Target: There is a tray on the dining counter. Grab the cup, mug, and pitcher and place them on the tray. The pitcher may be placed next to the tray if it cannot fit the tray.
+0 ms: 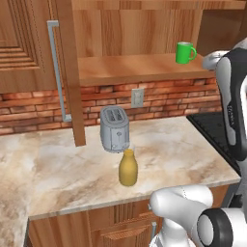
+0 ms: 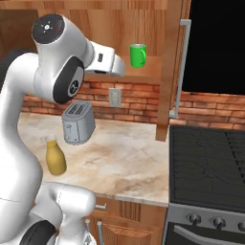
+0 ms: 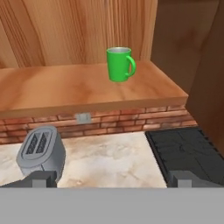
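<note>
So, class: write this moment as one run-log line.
gripper: open, empty | mug: upright on wooden shelf | pitcher: on counter before toaster

This is a home kitchen, rendered rather than real. A beige marbled counter (image 1: 58, 159) runs along a red brick backsplash (image 1: 159, 99) with a wall socket (image 1: 137, 98) set into it. Warm wooden cabinets (image 1: 24, 43) hang above, one with a long grey bar handle (image 1: 58, 72), and more wooden doors sit below the countertop. A grey two-slot toaster (image 1: 115, 129) stands on the counter near a mustard-yellow pitcher (image 1: 128, 168). A green mug (image 1: 185, 52) rests on a wooden shelf (image 1: 140, 67) over the bricks. To the right of the counter sits a black stove (image 2: 210, 167) with knobs (image 2: 206, 221) along its front
</note>
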